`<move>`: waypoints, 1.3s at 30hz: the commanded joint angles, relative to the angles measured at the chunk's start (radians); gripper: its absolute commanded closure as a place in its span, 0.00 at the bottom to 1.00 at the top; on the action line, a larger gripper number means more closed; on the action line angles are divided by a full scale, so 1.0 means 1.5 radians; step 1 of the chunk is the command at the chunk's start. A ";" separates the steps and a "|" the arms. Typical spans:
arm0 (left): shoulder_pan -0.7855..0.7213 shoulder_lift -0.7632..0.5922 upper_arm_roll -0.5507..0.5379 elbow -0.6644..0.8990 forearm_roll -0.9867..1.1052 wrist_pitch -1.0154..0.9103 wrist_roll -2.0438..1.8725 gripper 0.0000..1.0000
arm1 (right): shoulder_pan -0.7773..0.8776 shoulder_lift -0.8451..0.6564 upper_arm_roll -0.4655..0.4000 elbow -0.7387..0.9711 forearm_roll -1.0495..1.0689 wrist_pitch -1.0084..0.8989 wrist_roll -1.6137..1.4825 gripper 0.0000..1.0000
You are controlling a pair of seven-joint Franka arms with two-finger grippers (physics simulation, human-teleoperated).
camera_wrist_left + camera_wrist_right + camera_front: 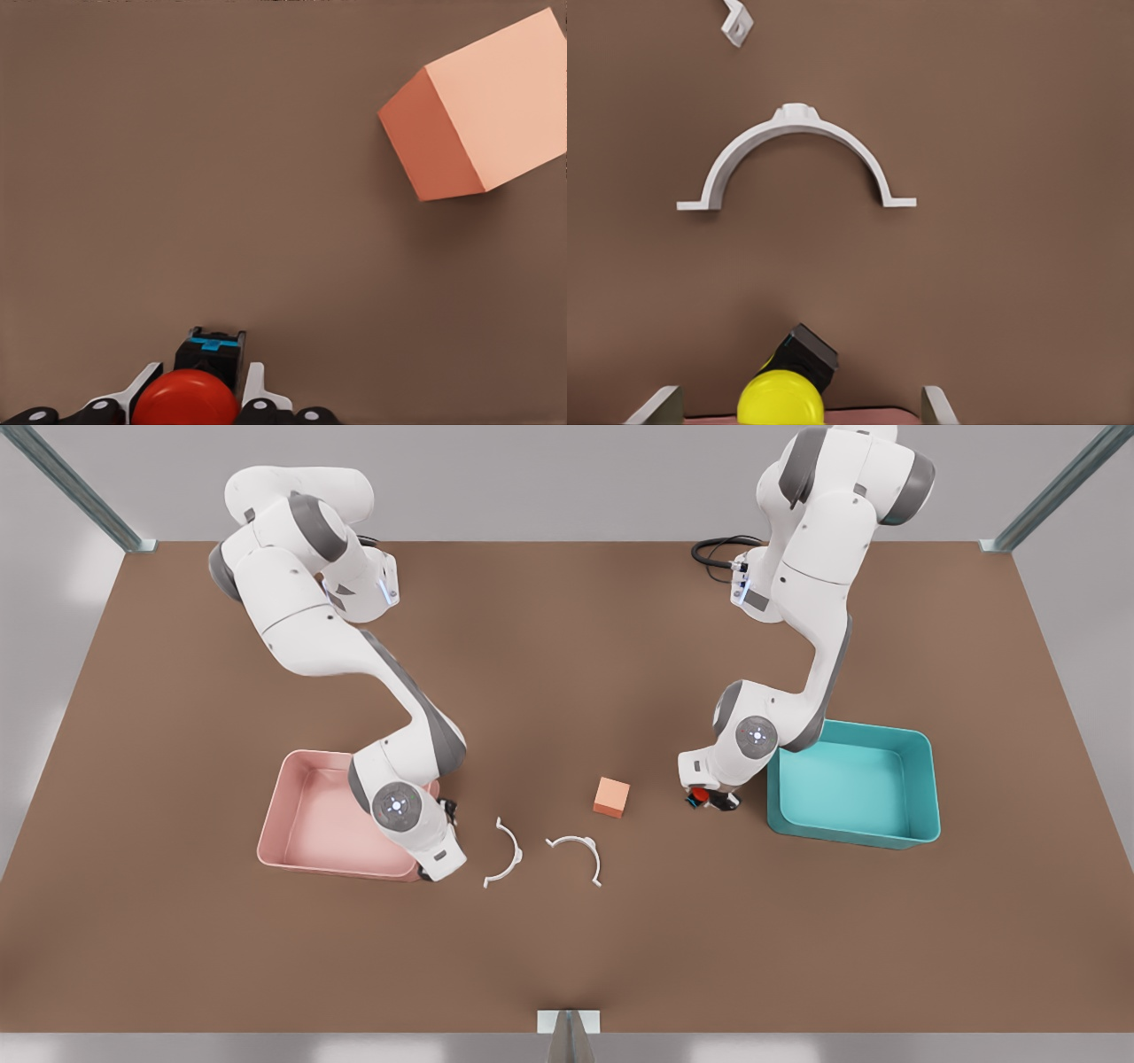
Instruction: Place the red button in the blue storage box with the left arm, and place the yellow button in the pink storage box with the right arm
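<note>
The red button [186,400], a red cap on a black base, sits between the fingertips of my left gripper [202,388], which is shut on it. In the front view that gripper [710,797] and the red button [700,794] are just off the blue storage box [921,779], on its left side. My right gripper [797,405] is open, its fingers [656,405] wide apart. The yellow button [780,398] lies between them, untouched, at the pink rim. In the front view this gripper [437,841] hangs over the near right corner of the pink storage box [292,815].
A salmon-orange cube [611,796] [483,111] stands between the arms, near the left gripper. Two white half-ring clamps [505,854] [578,855] lie on the brown table in front of the right gripper; one clamp [796,150] is close ahead of it.
</note>
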 commanded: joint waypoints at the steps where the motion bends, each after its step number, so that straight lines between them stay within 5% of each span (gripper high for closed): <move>1: 0.000 -0.004 0.001 0.002 0.001 0.002 0.044 0.43 | 0.000 0.006 0.000 -0.001 -0.002 0.021 -0.121 0.00; 5: 0.001 -0.037 0.002 0.010 0.002 -0.005 0.040 0.50 | 0.001 0.006 0.000 -0.020 -0.013 0.022 -0.120 0.00; 11: 0.177 -0.173 0.017 0.032 0.004 -0.312 0.322 0.50 | -0.002 0.008 -0.001 -0.059 -0.023 0.036 -0.113 0.00; 14: 0.266 -0.175 0.017 0.061 0.032 -0.389 0.462 0.50 | -0.017 0.007 -0.001 -0.081 -0.023 0.046 -0.111 0.00; 18: 0.267 -0.149 0.018 0.061 0.070 -0.439 0.462 0.48 | -0.024 0.008 -0.001 -0.101 -0.024 0.080 -0.111 0.00; 20: 0.265 -0.132 0.018 0.067 0.071 -0.450 0.461 0.00 | -0.024 0.008 -0.001 -0.116 -0.024 0.105 -0.112 0.00; 22: 0.265 -0.062 0.018 0.170 0.076 -0.620 0.420 0.00 | -0.026 0.008 -0.001 -0.124 -0.033 0.121 -0.114 0.02; 26: 0.254 -0.059 0.013 0.275 0.070 -0.646 0.411 0.09 | -0.026 0.008 -0.001 -0.127 -0.033 0.130 -0.115 0.25; 29: 0.243 -0.097 0.005 0.379 0.044 -0.654 0.259 0.00 | -0.026 0.008 -0.001 -0.128 -0.033 0.131 -0.118 0.34; 34: 0.220 -0.098 0.004 0.537 0.050 -0.649 -0.206 0.00 | -0.027 0.008 -0.001 -0.129 -0.034 0.131 -0.119 0.40; 39: 0.182 -0.185 0.009 0.503 0.094 -0.608 -0.493 0.00 | -0.021 0.008 0.002 -0.124 -0.034 0.133 -0.117 0.45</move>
